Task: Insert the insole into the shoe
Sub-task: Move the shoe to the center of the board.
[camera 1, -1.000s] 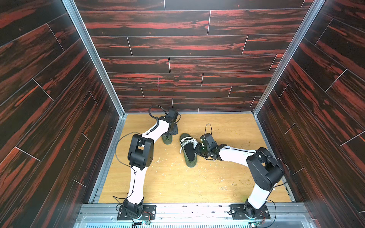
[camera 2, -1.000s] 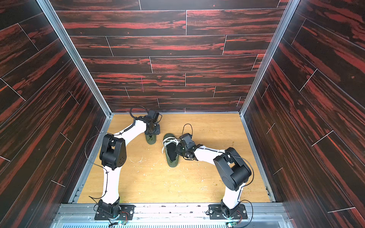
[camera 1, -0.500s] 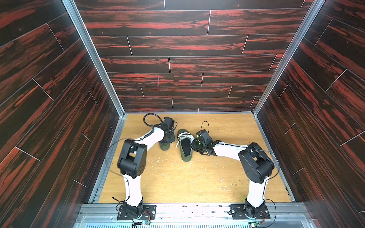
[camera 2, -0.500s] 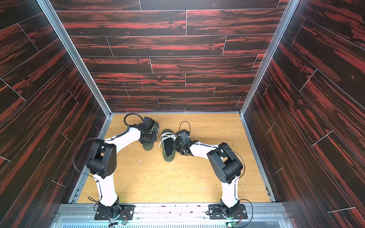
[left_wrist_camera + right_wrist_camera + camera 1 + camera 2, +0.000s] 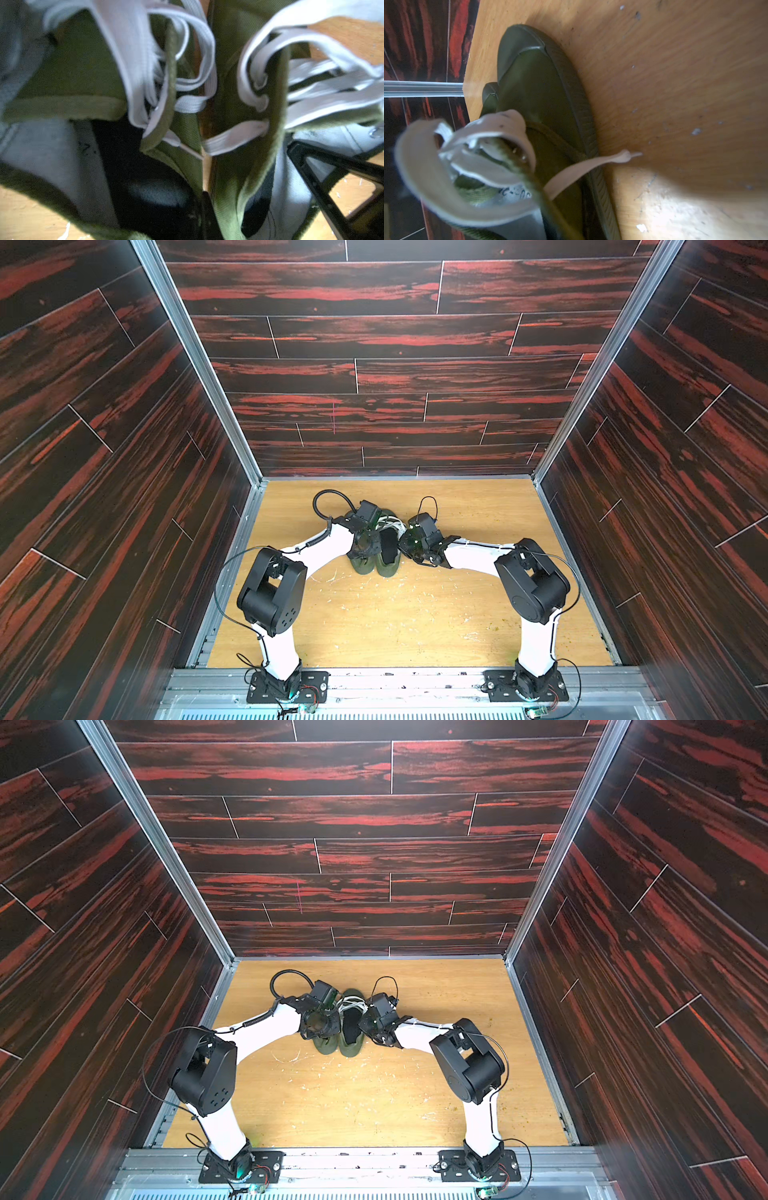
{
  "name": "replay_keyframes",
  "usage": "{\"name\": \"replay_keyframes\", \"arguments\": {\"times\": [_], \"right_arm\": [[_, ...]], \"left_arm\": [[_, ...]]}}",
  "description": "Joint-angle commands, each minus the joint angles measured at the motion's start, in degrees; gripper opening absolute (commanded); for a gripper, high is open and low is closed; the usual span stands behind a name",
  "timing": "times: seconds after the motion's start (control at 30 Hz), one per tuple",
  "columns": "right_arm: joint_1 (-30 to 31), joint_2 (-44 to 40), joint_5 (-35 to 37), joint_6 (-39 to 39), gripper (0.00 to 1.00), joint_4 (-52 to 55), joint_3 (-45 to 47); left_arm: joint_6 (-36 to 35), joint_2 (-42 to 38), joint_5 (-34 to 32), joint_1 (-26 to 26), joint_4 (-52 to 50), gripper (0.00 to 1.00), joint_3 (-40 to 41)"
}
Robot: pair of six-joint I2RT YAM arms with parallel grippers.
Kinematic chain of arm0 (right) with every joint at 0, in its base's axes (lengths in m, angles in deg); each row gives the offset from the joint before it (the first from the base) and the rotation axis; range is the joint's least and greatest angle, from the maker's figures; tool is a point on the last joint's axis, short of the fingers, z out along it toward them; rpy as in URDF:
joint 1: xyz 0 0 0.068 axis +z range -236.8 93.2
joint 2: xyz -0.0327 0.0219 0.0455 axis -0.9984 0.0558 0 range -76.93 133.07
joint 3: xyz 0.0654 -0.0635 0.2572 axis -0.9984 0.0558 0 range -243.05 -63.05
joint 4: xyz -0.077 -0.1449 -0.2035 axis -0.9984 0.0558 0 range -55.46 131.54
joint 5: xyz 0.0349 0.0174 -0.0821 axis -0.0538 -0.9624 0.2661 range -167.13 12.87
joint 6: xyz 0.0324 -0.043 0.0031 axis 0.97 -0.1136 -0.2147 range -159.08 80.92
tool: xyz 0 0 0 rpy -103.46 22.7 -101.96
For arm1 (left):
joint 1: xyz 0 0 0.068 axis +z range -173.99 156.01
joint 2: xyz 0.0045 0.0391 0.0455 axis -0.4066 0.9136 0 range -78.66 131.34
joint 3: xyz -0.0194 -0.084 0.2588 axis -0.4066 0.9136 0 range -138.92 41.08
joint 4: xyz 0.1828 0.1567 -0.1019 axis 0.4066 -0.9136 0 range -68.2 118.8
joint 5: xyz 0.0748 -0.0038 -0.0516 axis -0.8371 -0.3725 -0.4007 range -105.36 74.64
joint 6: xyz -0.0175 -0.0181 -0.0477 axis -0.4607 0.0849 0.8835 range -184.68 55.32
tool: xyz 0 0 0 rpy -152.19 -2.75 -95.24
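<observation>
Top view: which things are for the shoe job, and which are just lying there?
For the job: shoe, black insole in it, left gripper, right gripper.
Just there: second green shoe (maybe), loose white laces, scuffed wooden table.

Left shoe (image 5: 362, 567) just beside right shoe (image 5: 390, 569) on table (image 5: 374, 622), toward its back, insole (image 5: 388, 545) lying in right shoe

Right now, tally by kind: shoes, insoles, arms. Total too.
green shoes: 2, side by side
black insoles: 2, one showing in each shoe's opening in the left wrist view
robot arms: 2
Total: 6
</observation>
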Motion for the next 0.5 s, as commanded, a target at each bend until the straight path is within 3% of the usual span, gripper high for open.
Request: {"name": "replay_keyframes", "arguments": {"times": [0.0,0.23,0.33,0.47], "right_arm": [[0.7,1.9,-0.2,0.3,0.04,0.9,0.2],[0.7,2.6,-1.7,-1.5,0.09,0.5,-0.1],[0.9,3.2,-2.6,-1.8,0.13,0.5,-0.5],[0.9,1.8,-2.1,-2.6,0.28,0.4,0.6]], "left_arm": [[-1.7,-2.9,-2.0,0.1,-2.0,0.06,0.0],[-3.9,-3.4,-1.2,-0.6,-5.4,0.04,1.4],[-3.3,-3.4,-2.0,-0.7,-4.7,0.08,2.4],[-3.1,-3.4,-3.1,-0.7,-4.9,0.12,2.5]]}}
